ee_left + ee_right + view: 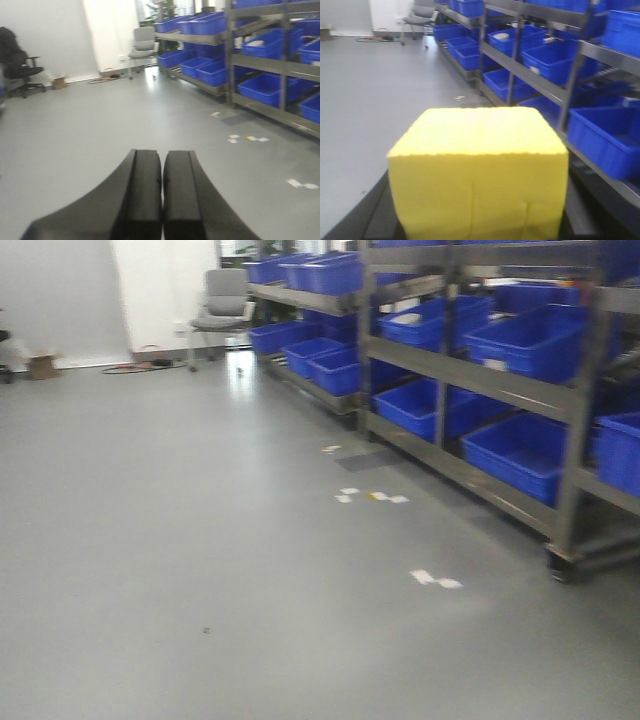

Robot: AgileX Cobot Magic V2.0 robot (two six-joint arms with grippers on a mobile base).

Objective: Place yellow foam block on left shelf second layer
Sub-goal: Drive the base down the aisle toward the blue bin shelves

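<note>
A pale grey, glossy floor [150, 540] shows in every view. Along its right side runs a line of grey metal shelving racks [470, 372], several layers high, and open blue plastic bins [525, 345] stand in rows on those layers, tilted a little towards the aisle. One bin on an upper layer holds something white, which is too blurred to name.

At the far end of the aisle, near the white wall, stands a grey chair [224, 302]. A black office chair [17, 60] shows at the left edge of the left wrist view, and a small brown cardboard box [42, 366] sits on the floor by the wall.

The left gripper [162, 157] hangs above bare floor with its black jaws pressed together, only a thin seam between them and nothing held.

The right gripper [477, 200] has its jaws spread wide around the bright yellow, roughly cubic foam block [480, 170]. The dark fingers [375, 215] show on either side of it. The block is in the aisle, off the shelves, with the racks beyond it to the right (its front face is creased with faint lines).

Small white tape marks [435, 579] dot the floor beside the racks.
</note>
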